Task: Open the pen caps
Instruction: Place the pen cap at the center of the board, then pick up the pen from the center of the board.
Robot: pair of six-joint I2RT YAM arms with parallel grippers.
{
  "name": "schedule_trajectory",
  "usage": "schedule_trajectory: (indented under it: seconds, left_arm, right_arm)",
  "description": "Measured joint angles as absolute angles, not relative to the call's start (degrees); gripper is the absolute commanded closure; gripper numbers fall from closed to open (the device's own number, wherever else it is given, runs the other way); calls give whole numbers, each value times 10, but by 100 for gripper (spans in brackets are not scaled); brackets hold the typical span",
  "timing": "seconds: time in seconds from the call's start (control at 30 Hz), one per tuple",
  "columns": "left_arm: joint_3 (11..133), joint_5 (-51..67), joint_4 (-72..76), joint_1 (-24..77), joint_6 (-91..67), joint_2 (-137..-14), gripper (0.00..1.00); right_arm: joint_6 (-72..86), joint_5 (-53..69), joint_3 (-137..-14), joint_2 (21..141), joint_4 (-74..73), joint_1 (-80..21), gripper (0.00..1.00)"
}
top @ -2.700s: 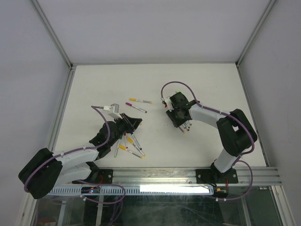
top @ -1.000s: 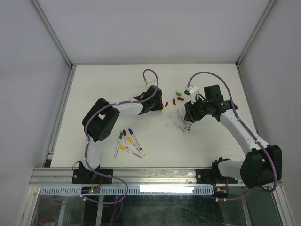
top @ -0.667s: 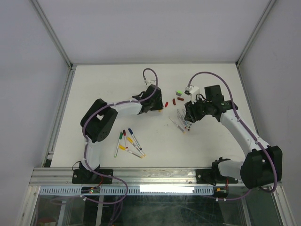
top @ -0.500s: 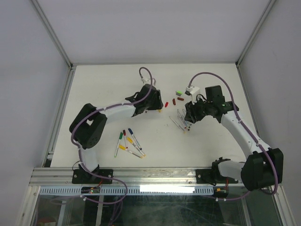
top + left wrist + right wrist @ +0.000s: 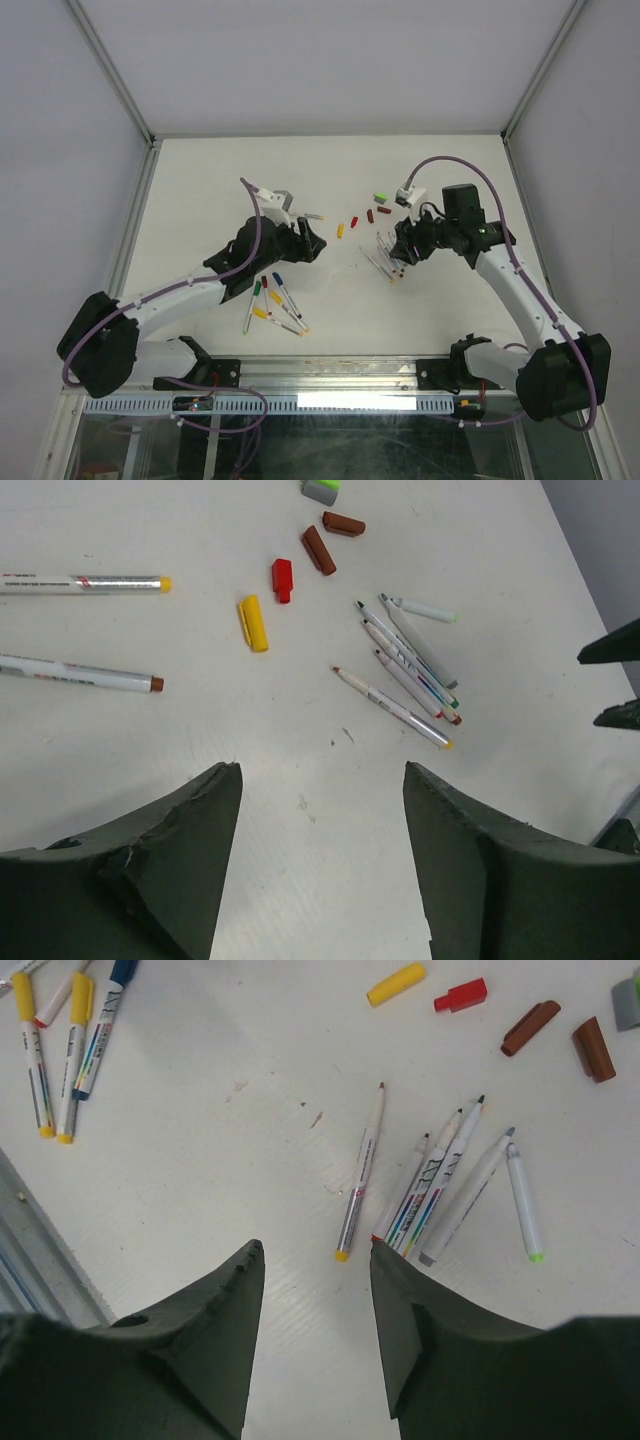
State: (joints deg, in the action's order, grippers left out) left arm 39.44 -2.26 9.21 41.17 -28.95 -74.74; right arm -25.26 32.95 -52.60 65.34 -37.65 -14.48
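Five stubby pen caps point(image 5: 283, 580): yellow, red, brown, green | left gripper point(image 5: 320, 865), right gripper point(image 5: 316, 1335) apart

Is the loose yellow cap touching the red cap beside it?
No, the yellow cap lies apart from the red cap, with a clear gap between them.

The table point(image 5: 120, 760) has a matt white surface, smooth, with a few small dark scuffs. The pen caps point(image 5: 283, 580), yellow, red and brown, are of smooth plastic with a light shine. The pen barrels point(image 5: 392, 706) look glossy and silver-white. The left gripper point(image 5: 320, 770) and the right gripper point(image 5: 315, 1248) have fingers point(image 5: 200, 1350) of dark matt plastic, grainy and rough at the edges. At the near edge of the table, a rail point(image 5: 400, 372) is of brushed metal. The cables point(image 5: 455, 163) have a smooth purple sheath.
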Motion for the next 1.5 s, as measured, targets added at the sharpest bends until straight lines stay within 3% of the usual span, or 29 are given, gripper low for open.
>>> schedule_trajectory:
  seconds: [0.13,0.27,0.53,0.7,1.03,1.5]
  left_arm:
    - [332,-25,106,412,-291,-658,15]
    - [288,-39,116,412,-297,-601,1]
    - [251,-90,114,412,-317,-571,1]
    - [251,-130,110,407,-331,-575,1]
    - [300,-171,81,363,-395,-710,11]
    - [620,-310,-174,363,-504,-994,31]
  right_arm:
    - [-259,356,-525,635,-376,-145,49]
    - [-275,390,-526,623,-376,-150,37]
    - [-339,496,-618,702,-421,-179,37]
    - [-343,517,-604,749,-417,-181,37]
    - [-343,473,-570,754,-399,-181,37]
    - [-342,451,-554,727,-376,-180,37]
